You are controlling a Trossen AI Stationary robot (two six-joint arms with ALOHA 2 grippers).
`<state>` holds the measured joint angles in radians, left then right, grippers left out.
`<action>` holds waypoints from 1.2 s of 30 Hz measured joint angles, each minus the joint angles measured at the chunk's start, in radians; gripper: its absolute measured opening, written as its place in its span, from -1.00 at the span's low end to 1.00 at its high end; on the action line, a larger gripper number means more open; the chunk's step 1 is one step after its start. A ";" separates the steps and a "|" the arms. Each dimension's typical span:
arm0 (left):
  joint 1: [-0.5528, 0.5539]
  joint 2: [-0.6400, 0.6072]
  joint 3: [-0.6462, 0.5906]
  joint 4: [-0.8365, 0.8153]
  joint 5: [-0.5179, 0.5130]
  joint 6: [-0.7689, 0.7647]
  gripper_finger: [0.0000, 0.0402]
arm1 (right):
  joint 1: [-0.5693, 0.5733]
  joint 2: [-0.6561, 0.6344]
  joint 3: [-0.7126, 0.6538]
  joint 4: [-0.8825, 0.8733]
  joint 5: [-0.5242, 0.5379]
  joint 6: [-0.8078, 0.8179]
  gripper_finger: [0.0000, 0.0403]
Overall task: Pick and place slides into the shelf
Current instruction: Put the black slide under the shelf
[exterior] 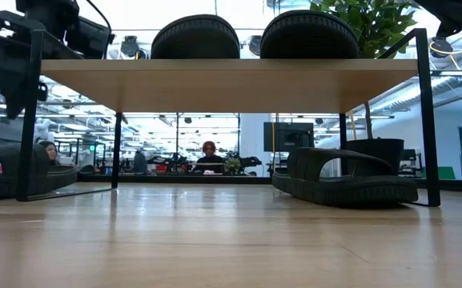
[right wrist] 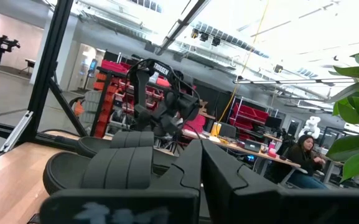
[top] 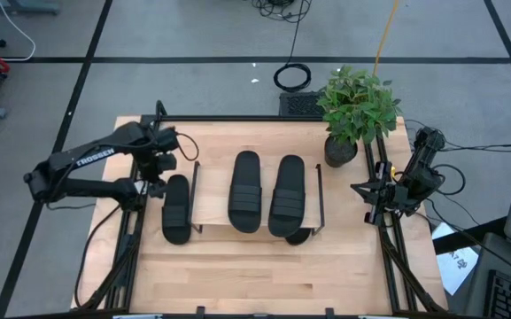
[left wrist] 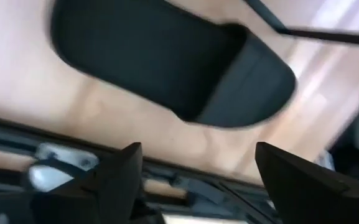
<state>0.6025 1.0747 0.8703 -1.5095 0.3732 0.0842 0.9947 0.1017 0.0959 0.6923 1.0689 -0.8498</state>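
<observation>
You had a light wooden table [top: 237,275] carrying the shelf [top: 211,190], a potted plant [top: 354,111] at its back right, one slide [top: 176,208] left of the shelf and another [exterior: 343,178] under it. Two slides [top: 246,190] lay on top.

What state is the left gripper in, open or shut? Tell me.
Open: the left gripper shows a wide gap between its fingers, above the slide lying on the table.

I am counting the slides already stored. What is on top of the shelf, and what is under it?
On top of the shelf lie two slides, side by side. Under it, one slide rests on the table at the right end; the high view shows only its tip, the board covers the rest.
</observation>
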 joint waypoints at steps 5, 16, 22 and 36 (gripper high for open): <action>0.000 0.026 -0.004 0.002 0.028 -0.016 0.59 | 0.000 0.000 0.000 0.000 0.000 0.000 -1.00; 0.000 0.096 -0.004 0.029 -0.041 -0.107 0.47 | 0.000 0.000 0.000 0.001 0.000 0.000 -1.00; -0.018 0.096 -0.004 0.054 0.067 -0.116 0.41 | 0.000 0.000 0.000 0.001 0.000 0.000 -1.00; -0.150 0.096 -0.004 0.141 0.032 0.046 0.41 | 0.000 0.000 0.000 0.001 0.000 0.000 -1.00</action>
<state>0.4526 1.1709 0.8665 -1.3689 0.4048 0.1303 0.9943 0.1017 0.0959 0.6930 1.0687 -0.8501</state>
